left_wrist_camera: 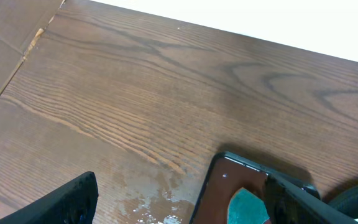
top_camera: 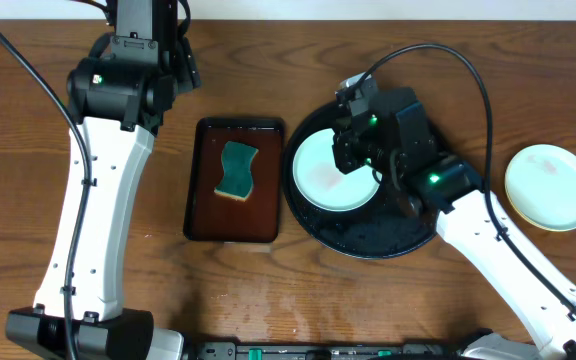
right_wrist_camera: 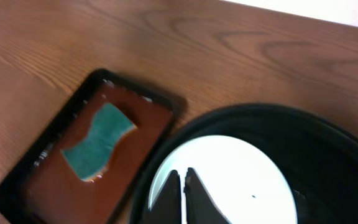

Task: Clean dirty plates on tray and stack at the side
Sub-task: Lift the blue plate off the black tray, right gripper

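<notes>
One pale plate (top_camera: 550, 187) sits at the side, right of your black tray (top_camera: 368, 240); a mint-white plate (top_camera: 320, 172) on the tray is yet to be stacked. Your right gripper (right_wrist_camera: 183, 183) hovers over it pinched shut and empty, your left gripper (left_wrist_camera: 179, 208) gapes wide, and the sponge (top_camera: 236, 170) lies in the brown tray (top_camera: 258, 215)

Round black tray (top_camera: 368, 245) holds one mint-white plate (top_camera: 318, 178). Right gripper (top_camera: 349, 160) sits over the plate's right edge. Left of it, rectangular brown tray (top_camera: 203, 215) contains a teal sponge (top_camera: 236, 170). Far right lies a pale plate (top_camera: 551, 187).
</notes>
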### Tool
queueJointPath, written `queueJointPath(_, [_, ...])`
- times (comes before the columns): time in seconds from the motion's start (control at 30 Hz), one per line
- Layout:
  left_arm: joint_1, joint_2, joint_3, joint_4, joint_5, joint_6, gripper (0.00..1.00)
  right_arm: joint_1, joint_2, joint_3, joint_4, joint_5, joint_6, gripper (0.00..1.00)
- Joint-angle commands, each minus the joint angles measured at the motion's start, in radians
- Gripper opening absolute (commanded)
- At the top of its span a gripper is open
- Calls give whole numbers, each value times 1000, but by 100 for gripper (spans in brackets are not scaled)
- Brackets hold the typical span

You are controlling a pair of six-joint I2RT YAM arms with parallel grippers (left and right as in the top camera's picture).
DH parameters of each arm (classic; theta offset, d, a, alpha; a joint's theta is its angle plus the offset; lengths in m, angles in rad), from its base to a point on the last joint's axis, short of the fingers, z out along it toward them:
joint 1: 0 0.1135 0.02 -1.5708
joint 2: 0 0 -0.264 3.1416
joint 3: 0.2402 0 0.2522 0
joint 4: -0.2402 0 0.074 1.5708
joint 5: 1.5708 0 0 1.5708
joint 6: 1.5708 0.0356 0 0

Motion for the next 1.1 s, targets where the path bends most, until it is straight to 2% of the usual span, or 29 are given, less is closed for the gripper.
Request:
queueJointPath(0.0, [1,3,11,-2,-30,13,85,-10,-13,19,-40,105,12,19])
queueJointPath(0.07, [1,3,11,-2,-30,13,85,-45,-8,19,-83,103,12,29])
queueJointPath(0.17, [1,3,11,-2,-30,13,85,-95,14,19,-140,102,11,37])
queueJointPath(0.4, [1,3,11,-2,-30,13,85,-191,160,19,-213,100,11,41])
queueJointPath(0.6, [1,3,11,-2,-30,13,85,-246,344,19,-183,86,10,37])
queueJointPath(0.77, [1,3,11,-2,-30,13,85,-271,484,19,-91,-94,-39,34])
queueJointPath(0.83, [1,3,11,-2,-30,13,85,-274,512,19,-68,-121,-38,29])
queueJointPath(0.87, [1,3,11,-2,-30,13,85,-274,518,19,-62,-122,-37,18])
queueJointPath(0.9, [1,3,11,-2,-30,13,85,-275,521,19,-58,-121,-38,2])
queueJointPath(1.07, [1,3,11,-2,-30,13,85,-284,437,42,-52,-122,-38,1])
